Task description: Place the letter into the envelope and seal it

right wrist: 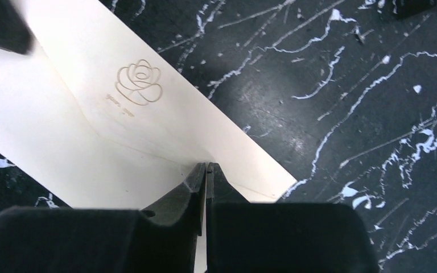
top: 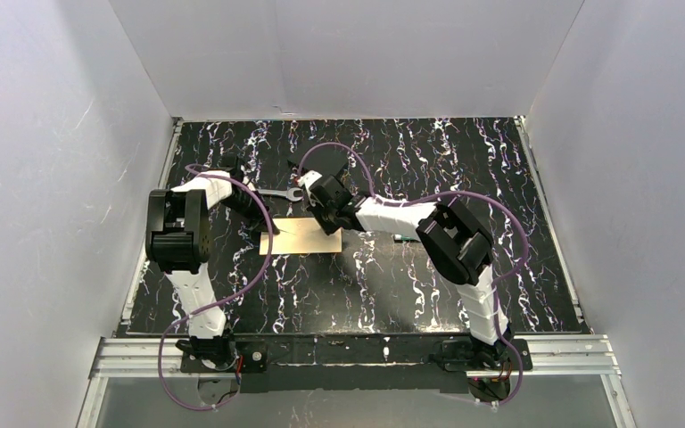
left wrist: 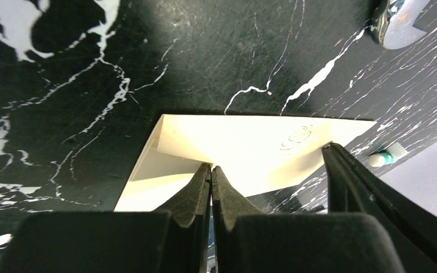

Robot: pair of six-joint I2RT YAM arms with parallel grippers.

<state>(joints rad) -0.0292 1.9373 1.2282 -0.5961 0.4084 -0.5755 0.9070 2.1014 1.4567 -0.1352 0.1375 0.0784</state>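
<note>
The cream envelope (top: 301, 238) lies flat on the black marble table, flap folded over, with a rose emblem (right wrist: 139, 82) on the flap. It also shows in the left wrist view (left wrist: 250, 142) and the right wrist view (right wrist: 91, 131). My left gripper (left wrist: 211, 168) is shut, its tips resting on the flap at the envelope's left end (top: 268, 229). My right gripper (right wrist: 206, 166) is shut, its tips on the flap edge at the envelope's right end (top: 332, 227). The tan letter shows in no view.
A silver wrench (top: 278, 192) lies just behind the envelope; its head shows in the left wrist view (left wrist: 401, 25). A small green and white item (left wrist: 388, 154) lies right of the envelope. White walls enclose the table on three sides.
</note>
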